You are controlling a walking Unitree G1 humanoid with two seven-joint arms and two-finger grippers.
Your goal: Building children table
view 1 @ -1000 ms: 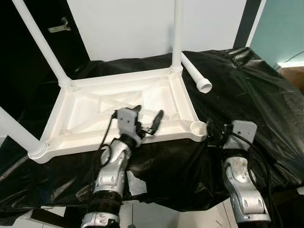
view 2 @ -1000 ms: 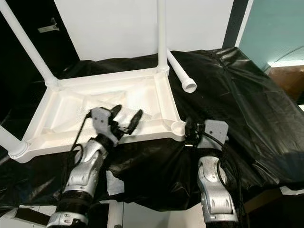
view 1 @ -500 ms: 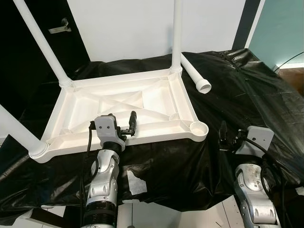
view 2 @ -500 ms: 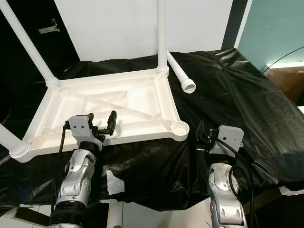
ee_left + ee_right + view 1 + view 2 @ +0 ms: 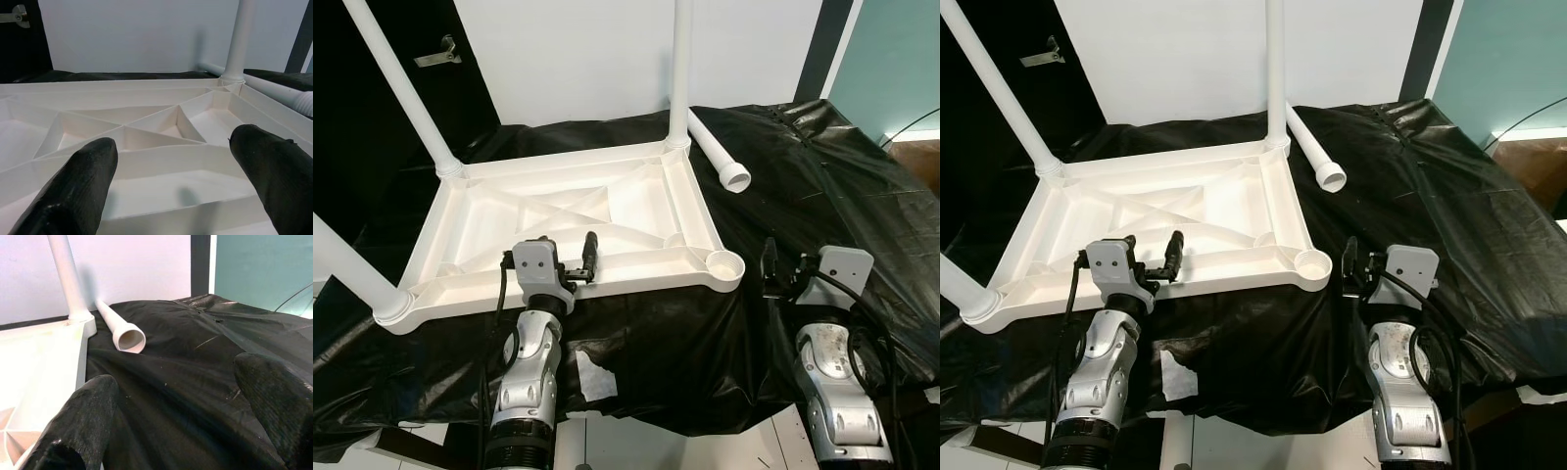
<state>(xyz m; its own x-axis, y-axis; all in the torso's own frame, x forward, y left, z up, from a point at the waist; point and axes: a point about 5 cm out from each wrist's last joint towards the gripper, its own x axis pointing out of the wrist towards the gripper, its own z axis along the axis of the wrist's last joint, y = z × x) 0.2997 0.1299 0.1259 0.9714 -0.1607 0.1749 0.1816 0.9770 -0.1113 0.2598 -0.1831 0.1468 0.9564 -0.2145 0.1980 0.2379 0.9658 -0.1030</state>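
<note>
Table: the white plastic table top point(image 5: 568, 230) lay upside down on a black sheet point(image 5: 822, 186) that covered the work surface.
Legs on: three white legs stood up from its corners, one at the far right point(image 5: 680, 69), one at the far left point(image 5: 401, 93) and one at the near left point(image 5: 347, 264).
Leg left over: one loose leg point(image 5: 717, 155) lay on the sheet just beside the far right corner, with its open end facing the robot.
Empty hole: one round socket point(image 5: 724, 263) at the near right corner had no leg in it.
How it may feel: I think the loose leg was light, stiff and a bit slippery, because it looked like a smooth hollow tube. It could roll away.
Where to hold: around its middle seemed best, so the end could go into the hole.
Left gripper point(image 5: 176, 181): it hung over the near edge of the table top, fingers spread apart, holding nothing.
Right gripper point(image 5: 181, 416): it was over the sheet near the empty hole, fingers spread apart, holding nothing, facing the loose leg.
Count: one table top, four legs, two grippers.
</note>
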